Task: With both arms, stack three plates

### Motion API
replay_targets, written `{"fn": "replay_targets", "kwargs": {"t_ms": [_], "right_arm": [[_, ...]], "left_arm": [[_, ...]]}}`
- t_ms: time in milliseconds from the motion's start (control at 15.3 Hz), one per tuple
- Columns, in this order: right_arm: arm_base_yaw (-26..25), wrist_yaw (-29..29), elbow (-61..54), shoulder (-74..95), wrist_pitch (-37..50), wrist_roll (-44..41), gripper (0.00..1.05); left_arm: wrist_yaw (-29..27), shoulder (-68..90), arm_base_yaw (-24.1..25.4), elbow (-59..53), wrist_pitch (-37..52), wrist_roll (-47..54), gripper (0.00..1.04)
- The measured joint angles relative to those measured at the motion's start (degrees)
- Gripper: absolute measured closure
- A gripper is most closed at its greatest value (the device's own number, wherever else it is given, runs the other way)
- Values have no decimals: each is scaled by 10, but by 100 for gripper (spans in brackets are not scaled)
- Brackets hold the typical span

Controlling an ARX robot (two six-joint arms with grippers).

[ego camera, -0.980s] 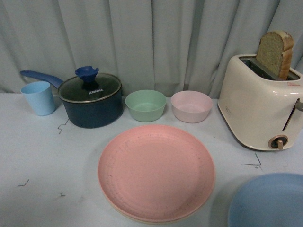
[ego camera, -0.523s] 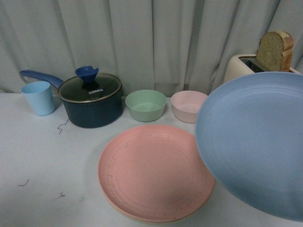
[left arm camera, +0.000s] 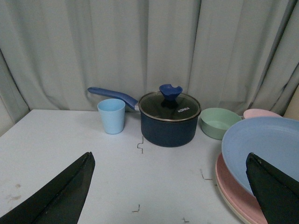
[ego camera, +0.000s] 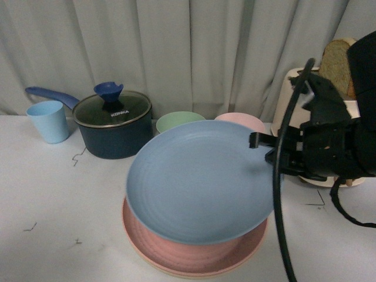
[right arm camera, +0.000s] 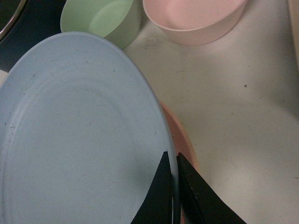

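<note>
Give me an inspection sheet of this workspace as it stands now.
Surface: white table, a few small dark marks.
Job's things: blue plate tilted over pink plate; pink plate rests on cream plate.
Clutter: lidded saucepan, blue cup, green bowl, pink bowl, toaster holding bread.
Hands: right hand shut on blue plate's rim; left hand open, empty.
Cables: black cable looping along the right arm.
Surroundings: grey curtain behind the table.

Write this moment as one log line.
right claw: shut on blue plate | blue plate: tilted above pink plate, not flat | left claw: open, empty
</note>
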Motion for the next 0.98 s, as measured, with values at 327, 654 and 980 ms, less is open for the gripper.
{"fn": "replay_targets", "kwargs": {"t_ms": [327, 654, 980], "right_arm": [[21, 14, 48, 53, -25, 29, 102], [27, 15, 56, 62, -54, 39, 102], [27, 14, 53, 62, -75, 32, 102]], "left_arm": [[0, 0, 0, 0, 0, 0, 7], [0, 0, 0, 0, 0, 0, 7], [0, 0, 0, 0, 0, 0, 7]]}}
